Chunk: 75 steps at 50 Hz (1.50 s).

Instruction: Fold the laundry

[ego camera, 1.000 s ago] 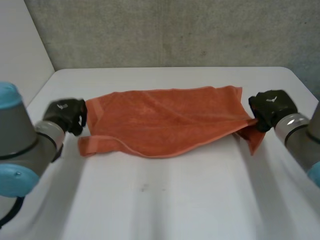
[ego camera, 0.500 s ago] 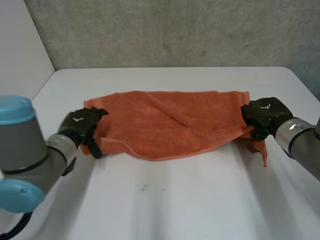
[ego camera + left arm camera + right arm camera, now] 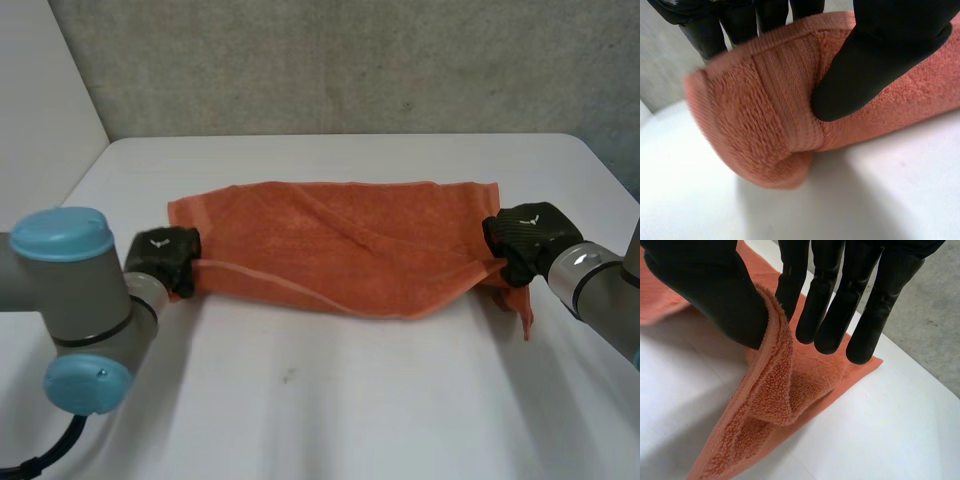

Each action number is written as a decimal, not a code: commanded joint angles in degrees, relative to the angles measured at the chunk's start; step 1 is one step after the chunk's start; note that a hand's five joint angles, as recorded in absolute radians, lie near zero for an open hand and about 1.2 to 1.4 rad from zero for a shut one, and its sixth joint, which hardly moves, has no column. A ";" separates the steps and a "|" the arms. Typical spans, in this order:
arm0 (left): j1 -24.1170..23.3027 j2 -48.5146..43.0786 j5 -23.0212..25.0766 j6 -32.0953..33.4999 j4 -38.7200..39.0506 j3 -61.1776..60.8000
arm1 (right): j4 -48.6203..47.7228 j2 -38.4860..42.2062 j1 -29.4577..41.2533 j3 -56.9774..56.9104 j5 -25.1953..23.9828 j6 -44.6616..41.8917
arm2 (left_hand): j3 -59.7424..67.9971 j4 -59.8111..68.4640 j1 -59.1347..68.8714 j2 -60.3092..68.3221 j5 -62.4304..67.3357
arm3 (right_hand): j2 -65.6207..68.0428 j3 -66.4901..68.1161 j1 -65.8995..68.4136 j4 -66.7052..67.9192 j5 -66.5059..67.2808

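An orange towel (image 3: 340, 245) lies stretched across the middle of the white table (image 3: 330, 400), folded lengthwise with its near layer raised. My left hand (image 3: 165, 258) is at the towel's left end, thumb (image 3: 875, 65) and fingers pinching the hem (image 3: 765, 110) between them. My right hand (image 3: 525, 240) holds the right end: its thumb (image 3: 705, 290) presses the towel's edge (image 3: 775, 370) against the fingers (image 3: 830, 300). A loose corner (image 3: 520, 300) hangs down below the right hand and rests on the table.
A grey wall (image 3: 350, 60) runs behind the table's far edge. Bare white tabletop lies in front of the towel and beyond it.
My left hand moved right and down from beside the towel and closed on its left end. The near layer now spans both hands. The right hand barely shifted.
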 commanded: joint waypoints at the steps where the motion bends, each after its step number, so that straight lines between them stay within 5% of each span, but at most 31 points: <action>1: 0.56 10.36 -0.19 0.50 0.43 -5.29 | 3.89 -2.75 -0.77 -1.44 0.63 -1.04 | 12.18 12.13 14.11 12.11 13.04 | 12.37 12.20 23.84 11.78 13.18; 10: 5.48 32.22 5.25 14.36 -6.33 -12.92 | 21.55 -14.26 -4.90 -1.18 -0.16 -12.89 | 12.18 12.13 14.11 12.11 13.04 | 12.37 12.20 23.84 11.78 13.18; 20: 10.84 32.35 11.85 15.97 -9.51 -17.50 | 24.48 -15.51 -4.56 2.25 0.01 -21.17 | 12.18 12.13 14.11 12.11 13.04 | 12.37 12.20 23.84 11.78 13.18; 29: 10.67 14.08 11.41 16.41 -3.89 -11.28 | 17.18 0.05 -4.11 -1.97 0.89 -22.49 | 12.18 12.13 14.11 12.11 13.04 | 12.37 12.20 23.84 11.78 13.18; 36: 9.88 4.12 11.15 16.58 1.22 2.09 | 6.31 9.00 0.88 -18.71 7.20 -21.79 | 12.18 12.13 14.11 12.11 13.04 | 12.37 12.20 23.84 11.78 13.18; 42: 7.86 3.24 10.89 15.88 13.61 19.50 | -14.14 7.62 5.55 -33.67 11.70 -16.80 | 12.18 12.13 14.11 12.11 13.04 | 12.37 12.20 23.84 11.78 13.18; 44: 6.72 6.30 10.80 15.27 23.06 22.74 | -19.82 5.76 5.55 -35.01 11.88 -15.02 | 12.18 12.13 14.11 12.11 13.04 | 12.37 12.20 23.84 11.78 13.18; 49: 6.02 10.96 10.89 12.55 30.22 21.27 | -28.35 0.67 5.55 -33.43 11.79 -11.60 | 12.18 12.13 14.11 12.11 13.04 | 12.37 12.20 23.84 11.78 13.18; 63: 6.28 9.23 10.89 7.70 23.72 3.96 | -18.86 -0.65 5.03 -12.43 5.73 -10.45 | 12.18 12.13 14.11 12.11 13.04 | 12.37 12.20 23.84 11.78 13.18; 75: 6.63 -0.27 10.71 8.23 23.72 -4.67 | -18.06 10.76 4.59 -0.57 0.10 -9.93 | 12.18 12.13 14.11 12.11 13.04 | 12.37 12.20 23.84 11.78 13.18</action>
